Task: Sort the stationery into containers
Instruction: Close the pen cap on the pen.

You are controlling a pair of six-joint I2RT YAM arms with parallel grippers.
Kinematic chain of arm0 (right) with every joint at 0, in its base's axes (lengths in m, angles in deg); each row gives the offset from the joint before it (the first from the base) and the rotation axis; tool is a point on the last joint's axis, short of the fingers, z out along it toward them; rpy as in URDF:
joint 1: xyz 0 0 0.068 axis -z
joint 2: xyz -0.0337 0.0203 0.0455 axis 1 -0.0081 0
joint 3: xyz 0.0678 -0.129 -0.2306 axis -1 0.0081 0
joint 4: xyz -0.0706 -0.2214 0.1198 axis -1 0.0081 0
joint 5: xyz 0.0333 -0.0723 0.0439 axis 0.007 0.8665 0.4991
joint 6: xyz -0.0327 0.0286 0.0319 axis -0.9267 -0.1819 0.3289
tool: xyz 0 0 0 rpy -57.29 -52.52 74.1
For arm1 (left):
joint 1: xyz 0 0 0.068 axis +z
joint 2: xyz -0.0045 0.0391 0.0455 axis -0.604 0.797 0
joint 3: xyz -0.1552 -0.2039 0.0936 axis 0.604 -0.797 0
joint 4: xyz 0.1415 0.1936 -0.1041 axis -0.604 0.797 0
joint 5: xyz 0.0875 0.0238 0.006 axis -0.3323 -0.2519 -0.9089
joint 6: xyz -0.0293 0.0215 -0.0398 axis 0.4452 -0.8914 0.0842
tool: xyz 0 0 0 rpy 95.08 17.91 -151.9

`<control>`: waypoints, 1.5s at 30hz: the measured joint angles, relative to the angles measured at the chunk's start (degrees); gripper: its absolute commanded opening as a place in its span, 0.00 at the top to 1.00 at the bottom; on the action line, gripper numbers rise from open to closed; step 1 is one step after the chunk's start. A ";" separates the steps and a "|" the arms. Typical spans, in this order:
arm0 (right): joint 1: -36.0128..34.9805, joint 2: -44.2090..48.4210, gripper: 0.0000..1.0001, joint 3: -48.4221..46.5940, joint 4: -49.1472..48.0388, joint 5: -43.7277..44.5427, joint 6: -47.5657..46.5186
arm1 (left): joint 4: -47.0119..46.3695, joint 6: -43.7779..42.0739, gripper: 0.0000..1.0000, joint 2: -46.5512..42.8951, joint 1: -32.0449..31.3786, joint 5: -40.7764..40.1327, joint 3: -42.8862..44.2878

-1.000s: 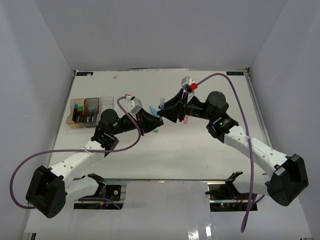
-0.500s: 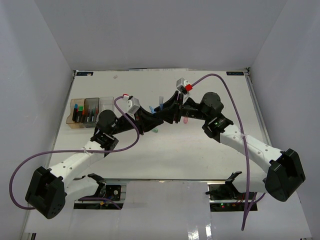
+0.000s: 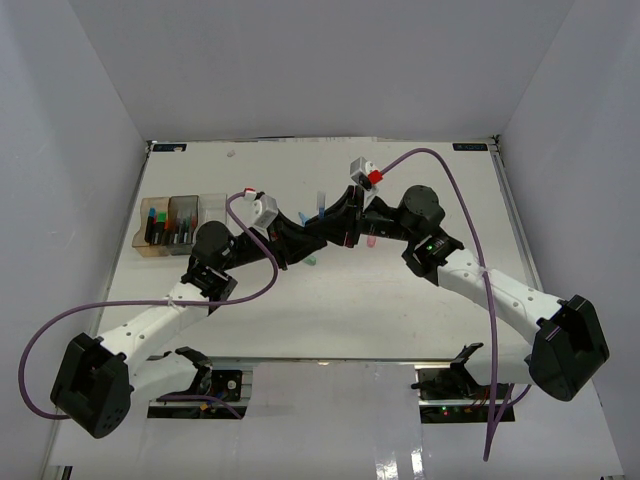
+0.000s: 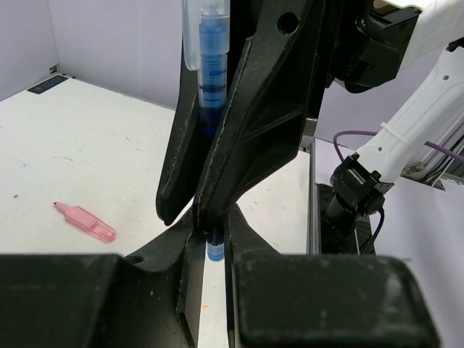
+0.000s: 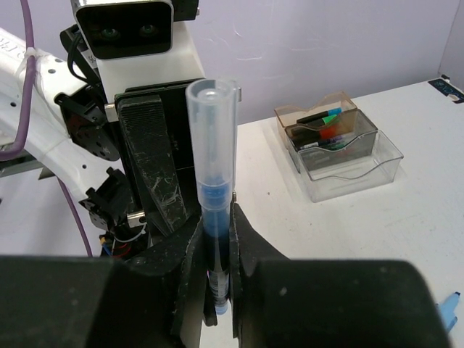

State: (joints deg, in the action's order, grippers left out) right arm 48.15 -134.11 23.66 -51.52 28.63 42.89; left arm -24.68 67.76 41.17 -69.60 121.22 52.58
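A blue pen with a clear cap stands upright above the middle of the table, caught between both grippers. My left gripper is shut on its lower end. From the opposite side my right gripper is shut on its barrel. In the top view the two grippers, left and right, meet tip to tip with the pen rising above them. The containers sit at the far left with several capped highlighters in the amber and grey boxes.
A pink tapered piece lies on the table beyond the grippers and shows under the right arm. A green piece lies just below the left gripper. A blue item's tip lies just behind the grippers.
My right gripper has moved left up to the left gripper and its jaws have closed on the pen. The left gripper has kept its grip and shifted slightly.
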 measured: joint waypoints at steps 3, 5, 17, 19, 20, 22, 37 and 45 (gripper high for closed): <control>-0.02 0.00 0.92 0.02 0.11 0.04 -0.26 | 0.07 0.00 0.68 0.00 0.00 -0.04 -0.02; -0.07 0.00 0.92 0.02 0.46 0.22 -0.70 | 0.33 -0.02 0.53 -0.07 0.00 -0.07 -0.02; 2.47 2.91 0.92 0.63 5.38 2.95 -5.77 | 10.01 -1.92 0.18 -4.79 0.00 -3.23 0.00; 3.04 3.19 0.92 0.63 6.27 3.13 -6.60 | 13.29 -2.64 0.16 -6.54 0.00 -5.40 0.20; 3.15 3.23 0.92 0.68 6.71 3.08 -7.02 | 15.21 -3.02 0.16 -7.28 0.00 -6.49 0.61; 3.13 3.23 0.92 0.96 7.23 2.86 -7.67 | 19.26 -3.89 0.16 -7.82 0.04 -8.44 2.95; 3.13 0.42 0.92 0.00 12.09 -7.87 -11.08 | 29.00 -4.13 0.28 9.88 8.35 0.20 34.42; 3.13 -0.81 0.92 -4.04 12.85 -11.41 -11.85 | 24.63 -1.75 0.29 8.55 8.59 10.93 27.89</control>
State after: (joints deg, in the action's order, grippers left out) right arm 51.27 -134.92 19.61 -38.67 17.22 31.05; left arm -0.04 66.01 49.72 -61.01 132.15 80.47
